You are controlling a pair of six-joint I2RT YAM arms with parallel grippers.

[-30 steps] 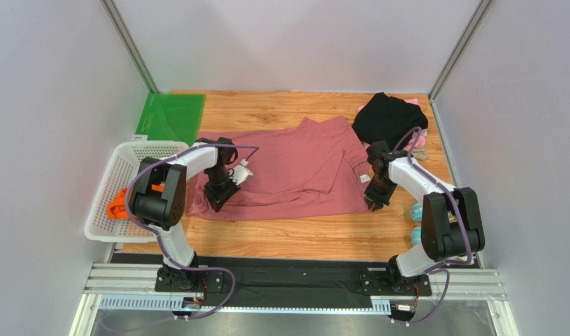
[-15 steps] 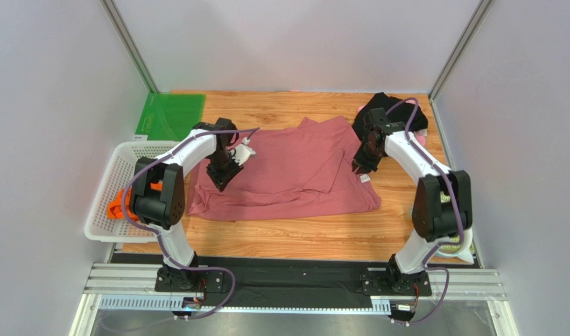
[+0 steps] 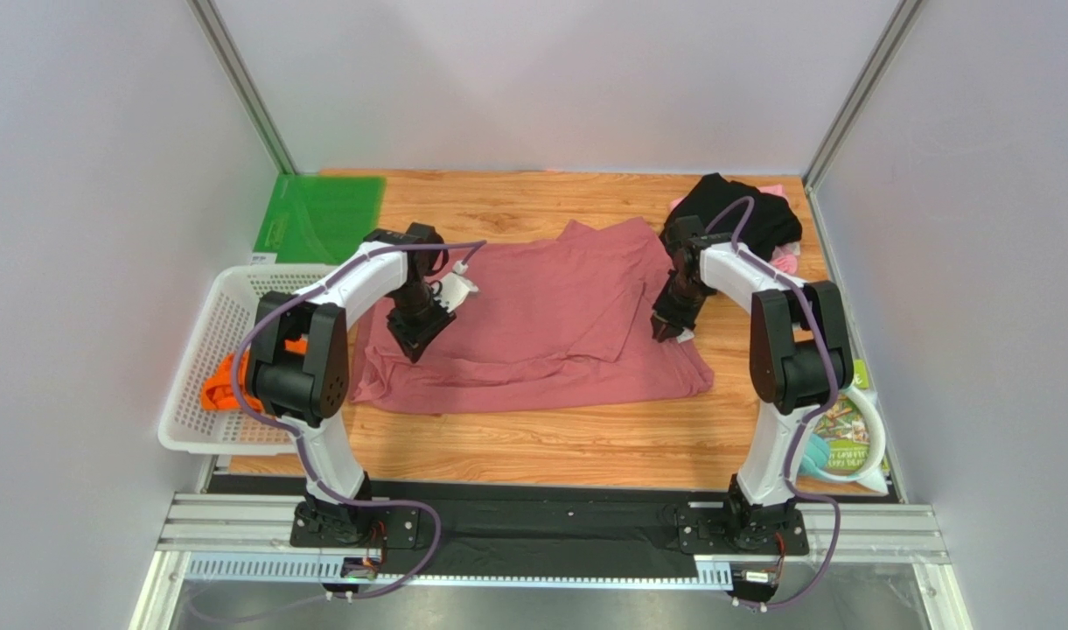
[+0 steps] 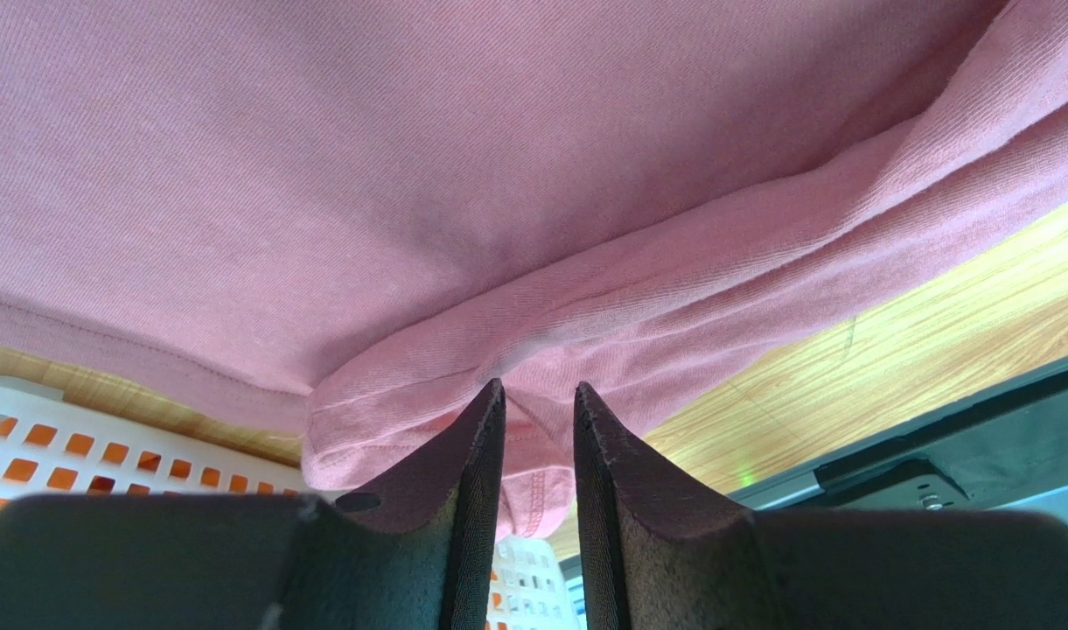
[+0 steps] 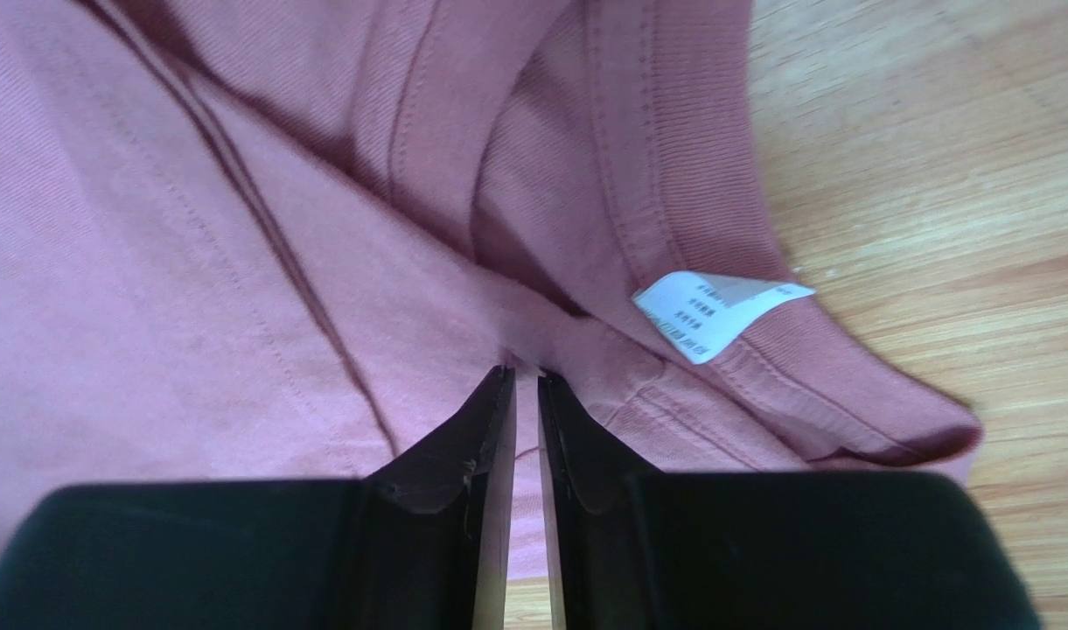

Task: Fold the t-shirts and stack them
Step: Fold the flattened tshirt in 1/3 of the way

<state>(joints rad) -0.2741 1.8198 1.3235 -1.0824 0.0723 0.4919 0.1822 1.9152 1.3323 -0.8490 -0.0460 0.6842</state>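
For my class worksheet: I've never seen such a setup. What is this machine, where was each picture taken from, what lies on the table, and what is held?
Two robot arms stand at the near edge of the table, each ending in a two-finger gripper. The wide picture comes from a fixed camera above; the close-ups come from cameras on each wrist. On it lie a dusty-rose t-shirt, a black shirt at the right and a green mat; a white basket at the left holds an orange shirt. The left gripper pinches a fold at the rose shirt's edge; the right gripper pinches it near the white label.
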